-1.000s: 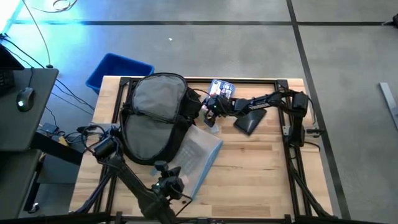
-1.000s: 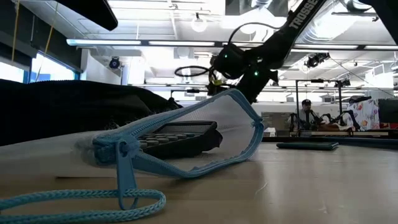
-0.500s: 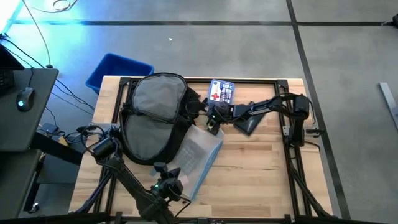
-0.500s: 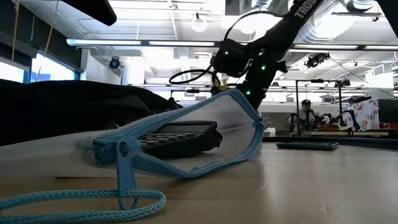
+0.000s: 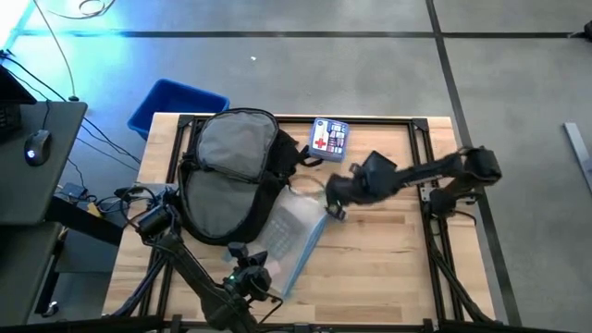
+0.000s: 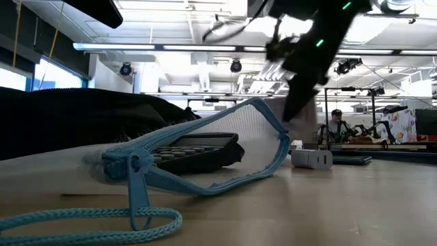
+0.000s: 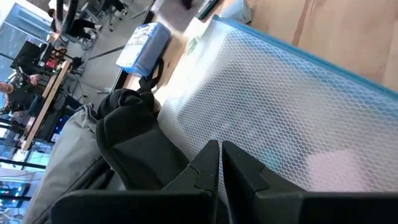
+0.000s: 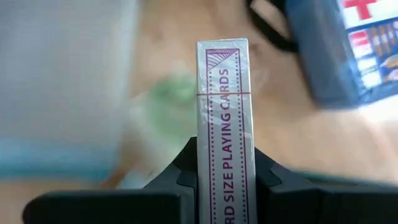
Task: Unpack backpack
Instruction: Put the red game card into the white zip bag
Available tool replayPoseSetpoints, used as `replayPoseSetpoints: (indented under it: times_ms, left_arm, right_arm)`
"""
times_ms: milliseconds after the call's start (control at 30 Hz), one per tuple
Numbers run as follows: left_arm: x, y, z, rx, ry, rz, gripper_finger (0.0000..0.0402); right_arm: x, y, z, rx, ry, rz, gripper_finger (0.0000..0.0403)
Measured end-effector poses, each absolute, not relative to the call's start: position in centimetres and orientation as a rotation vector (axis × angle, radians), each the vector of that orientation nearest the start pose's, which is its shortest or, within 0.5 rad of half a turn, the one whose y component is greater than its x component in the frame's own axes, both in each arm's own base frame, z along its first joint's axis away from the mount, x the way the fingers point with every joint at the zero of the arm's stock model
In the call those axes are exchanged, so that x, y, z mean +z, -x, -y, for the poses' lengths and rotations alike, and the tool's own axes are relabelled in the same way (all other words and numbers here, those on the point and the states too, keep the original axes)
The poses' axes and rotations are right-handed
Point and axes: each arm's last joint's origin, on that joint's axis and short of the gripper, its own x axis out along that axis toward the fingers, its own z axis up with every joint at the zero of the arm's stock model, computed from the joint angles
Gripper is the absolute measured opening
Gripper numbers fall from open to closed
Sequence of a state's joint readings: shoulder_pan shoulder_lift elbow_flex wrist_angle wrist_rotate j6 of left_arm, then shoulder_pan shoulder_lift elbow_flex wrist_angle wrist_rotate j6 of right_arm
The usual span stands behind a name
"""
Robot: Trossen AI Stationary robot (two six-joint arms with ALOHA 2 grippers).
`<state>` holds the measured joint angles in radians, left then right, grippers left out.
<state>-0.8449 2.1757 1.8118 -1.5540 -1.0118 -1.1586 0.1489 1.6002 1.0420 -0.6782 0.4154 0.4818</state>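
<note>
Two dark arms at the wooden table [image 5: 388, 250]: the right gripper [image 8: 224, 163], reaching inward over the table's middle, has its jaws clamped on the broad faces of a white boxed deck of playing cards with purple lettering [image 8: 224, 124], while the left gripper [image 7: 220, 163] waits at the near edge, jaws together, just over a clear mesh zip pouch with blue trim [image 5: 296, 231]. The large black fabric backpack with grey lining [image 5: 231, 171] lies open on the table's left part, overlapping the pouch, with a blue first-aid box [image 5: 329, 138] just beside it at the far edge.

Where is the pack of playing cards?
The playing cards are pinched in the right claw, seen in the right wrist view, above the table beside the clear pouch.
</note>
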Motion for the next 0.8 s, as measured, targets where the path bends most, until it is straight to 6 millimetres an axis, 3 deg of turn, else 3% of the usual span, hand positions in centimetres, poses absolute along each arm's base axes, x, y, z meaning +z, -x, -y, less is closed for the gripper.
replayPoseSetpoints:
  times_ms: [233, 333, 533, 667, 800]
  left_arm:
    - [21.2, -27.3, 28.3, 0.645, -0.480, -0.778, 0.0000]
    - [21.2, -27.1, 28.5, 0.641, -0.480, -0.769, 0.0000]
    - [21.1, -26.7, 29.2, 0.613, -0.484, -0.736, 0.0000]
    - [21.1, -26.2, 30.3, 0.564, -0.531, -0.681, 0.0000]
    - [21.0, -25.7, 31.4, 0.521, -0.552, -0.621, 0.0000]
  right_arm:
    - [18.8, -28.5, -14.1, -0.265, -0.131, -0.973, 0.0041]
    - [17.3, -28.9, -17.0, -0.206, -0.192, -0.920, 0.0041]
    - [13.8, -31.6, -17.2, -0.233, -0.340, -0.887, 0.0041]
    - [14.1, -34.7, -16.4, -0.176, -0.376, -0.801, 0.0041]
    - [16.2, -37.2, -15.5, -0.115, -0.421, -0.710, 0.0041]
